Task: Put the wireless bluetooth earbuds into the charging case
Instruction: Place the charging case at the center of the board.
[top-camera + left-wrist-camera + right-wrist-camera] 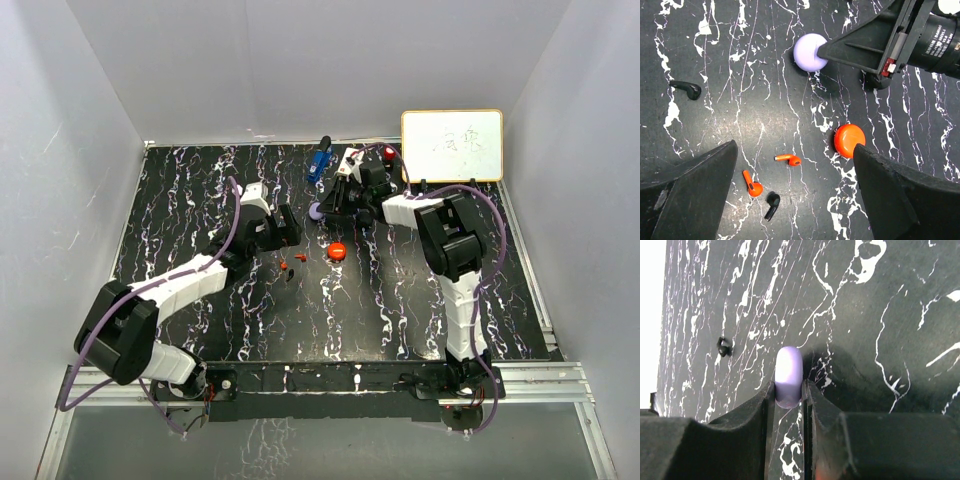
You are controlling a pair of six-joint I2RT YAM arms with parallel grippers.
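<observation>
The left claw [285, 226] hangs, jaws wide apart, over the earbuds [788, 159]: two red and one black close together on the table [740, 115], another black well apart. Light, probably slippery; pinch the bulb, not the stem. Beyond, a red puck [849, 140]; farthest, the right claw [789, 390] clamps a lilac puck [788, 365], likely a case.

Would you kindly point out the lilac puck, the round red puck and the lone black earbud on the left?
lilac puck [809, 51], left wrist view, on its rounded top.
round red puck [849, 140], left wrist view, centre of its top face.
lone black earbud [690, 90], left wrist view, near its head end.
</observation>
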